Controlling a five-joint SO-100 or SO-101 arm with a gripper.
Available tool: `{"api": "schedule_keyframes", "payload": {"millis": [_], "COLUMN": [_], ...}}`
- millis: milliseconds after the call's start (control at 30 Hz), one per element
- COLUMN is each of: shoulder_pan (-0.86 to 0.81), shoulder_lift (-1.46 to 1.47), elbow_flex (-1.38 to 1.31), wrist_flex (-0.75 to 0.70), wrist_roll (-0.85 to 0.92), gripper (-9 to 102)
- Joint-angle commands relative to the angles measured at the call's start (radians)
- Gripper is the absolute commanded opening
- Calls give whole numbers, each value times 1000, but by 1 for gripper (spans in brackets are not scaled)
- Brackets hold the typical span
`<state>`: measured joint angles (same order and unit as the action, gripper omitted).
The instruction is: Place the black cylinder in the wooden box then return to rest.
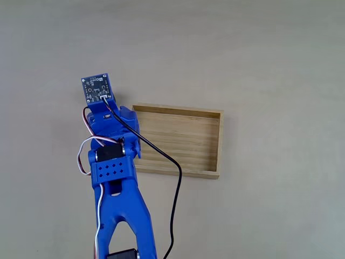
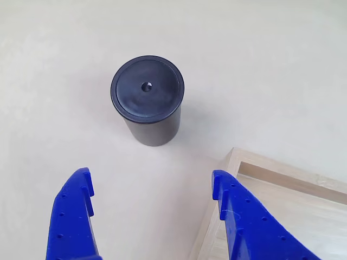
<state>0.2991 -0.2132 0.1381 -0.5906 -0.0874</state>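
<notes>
Black cylinder (image 2: 147, 100) stands upright at our twelve o'clock, beyond our gripper's (image 2: 149, 181) spread fingers; wooden box (image 2: 255, 165) corner at four o'clock.

Perhaps a hobby bench: plain beige tabletop (image 1: 280, 65).

Plain matte beige tabletop (image 1: 280, 59), evenly lit, soft faint shadows.

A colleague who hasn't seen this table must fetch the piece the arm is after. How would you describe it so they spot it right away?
Find the wooden box, a shallow light-wood tray. Just off its corner, on the bare pale table, stands the black cylinder, upright ahead of the open blue gripper. It is the one dark item: short, matte, round-topped, with a tiny central dimple.
</notes>
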Motion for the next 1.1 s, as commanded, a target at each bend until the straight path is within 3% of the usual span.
{"api": "schedule_keyframes", "payload": {"millis": [0, 1067], "shoulder_pan": [-9, 2], "shoulder_lift": [12, -304], "elbow_flex": [-147, -433], "wrist_flex": [38, 74], "wrist_roll": [-14, -17], "gripper": [34, 32]}}
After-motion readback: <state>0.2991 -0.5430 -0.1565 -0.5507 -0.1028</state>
